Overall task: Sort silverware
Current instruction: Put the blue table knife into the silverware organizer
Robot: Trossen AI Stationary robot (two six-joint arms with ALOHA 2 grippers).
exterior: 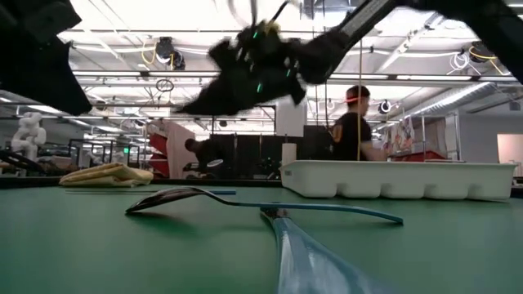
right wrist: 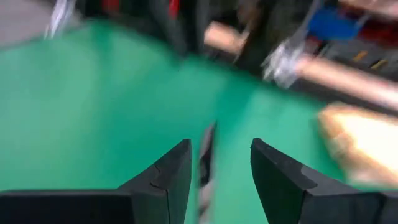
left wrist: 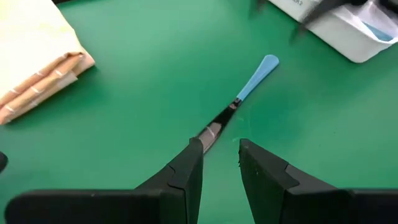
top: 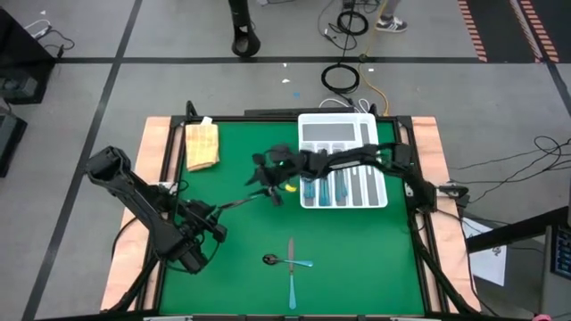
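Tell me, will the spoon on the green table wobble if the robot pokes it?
Probably. The spoon rests on its rounded bowl with the blue handle arching over the knife, so a poke would likely rock or spin it. It looks thin and light, so it may slide on the smooth mat.

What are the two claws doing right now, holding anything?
Left end effector: open, empty, low over a knife on the mat.
Right end effector: open, holding nothing, above the mat beside the tray.
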